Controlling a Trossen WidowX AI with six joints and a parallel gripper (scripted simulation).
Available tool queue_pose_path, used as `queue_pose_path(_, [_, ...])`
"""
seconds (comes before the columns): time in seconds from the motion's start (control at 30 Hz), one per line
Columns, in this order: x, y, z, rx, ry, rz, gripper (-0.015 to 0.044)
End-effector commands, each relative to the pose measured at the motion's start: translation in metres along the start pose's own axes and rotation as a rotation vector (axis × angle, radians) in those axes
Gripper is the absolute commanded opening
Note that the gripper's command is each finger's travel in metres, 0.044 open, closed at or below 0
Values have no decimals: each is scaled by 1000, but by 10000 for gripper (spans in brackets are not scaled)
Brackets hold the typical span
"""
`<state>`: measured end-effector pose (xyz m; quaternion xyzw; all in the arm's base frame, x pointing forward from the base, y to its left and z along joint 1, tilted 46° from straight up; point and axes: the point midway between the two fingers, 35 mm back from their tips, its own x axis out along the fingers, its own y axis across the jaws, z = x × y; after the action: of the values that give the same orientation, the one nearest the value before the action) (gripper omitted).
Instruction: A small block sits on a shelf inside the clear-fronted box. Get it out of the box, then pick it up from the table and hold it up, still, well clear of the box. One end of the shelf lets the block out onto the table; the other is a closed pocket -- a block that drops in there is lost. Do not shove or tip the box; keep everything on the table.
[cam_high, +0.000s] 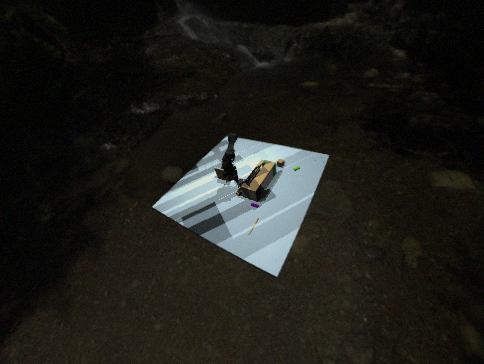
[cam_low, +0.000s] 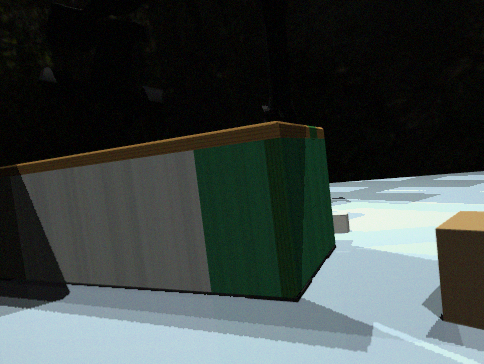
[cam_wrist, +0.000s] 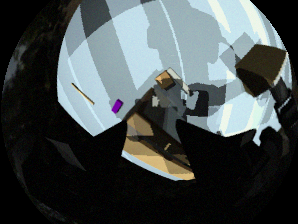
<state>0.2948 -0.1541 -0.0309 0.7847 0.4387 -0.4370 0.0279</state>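
Top view: arm stands upright on the table, with the box just beside it at 3 o'clock. The gripper is too dark and small to pick out. Its fingers are partly apart, released, with nothing between them.

From the box:
- tan cube at 1 o'clock
- green piece at 2 o'clock
- purple piece and stick at 6 o'clock

Exterior view: a small grey block sits on the table just past the box's green end. Cannot tell if it is the shelf block.

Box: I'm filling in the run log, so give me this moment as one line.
box flat on table | gripper beside box, open, empty | block: cannot tell
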Motion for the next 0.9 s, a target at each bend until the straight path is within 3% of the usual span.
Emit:
queue_pose_path(0.0, [-1,3,9,744,92,-19,285])
queue_pose_path(0.57, [2,3,9,744,92,-19,285])
queue_pose_path(0.77, [81,-14,23,744,93,-20,285])
queue_pose_path(0.87, [90,-18,24,744,94,-21,285])
